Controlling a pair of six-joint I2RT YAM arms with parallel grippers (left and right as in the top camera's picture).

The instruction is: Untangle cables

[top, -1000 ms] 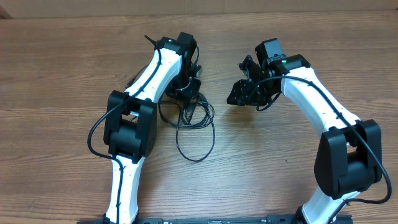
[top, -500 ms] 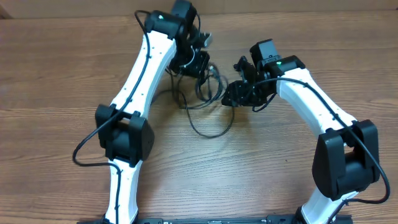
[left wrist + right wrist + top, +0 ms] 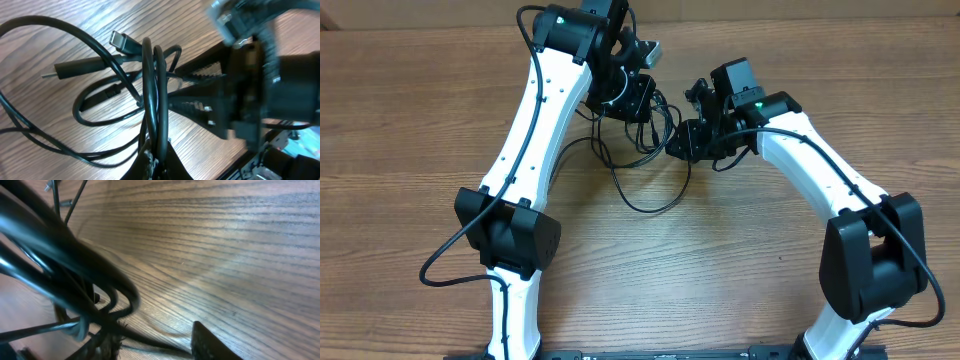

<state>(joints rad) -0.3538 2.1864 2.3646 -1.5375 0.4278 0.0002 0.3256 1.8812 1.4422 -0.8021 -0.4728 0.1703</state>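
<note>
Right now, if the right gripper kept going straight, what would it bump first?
The cables. The open right gripper points at the bunch held by the left gripper, and the strands look very close, though depth is hard to judge.

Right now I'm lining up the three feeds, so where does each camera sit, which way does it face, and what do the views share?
Overhead: above the table, looking straight down on both arms, left gripper, right gripper and the cables.
Left wrist: looks along its own fingers at the clamped cables, the right gripper beyond.
Right wrist: low, looks across the table past its own finger at blurred cables.
Shared: all three show the cables.
</note>
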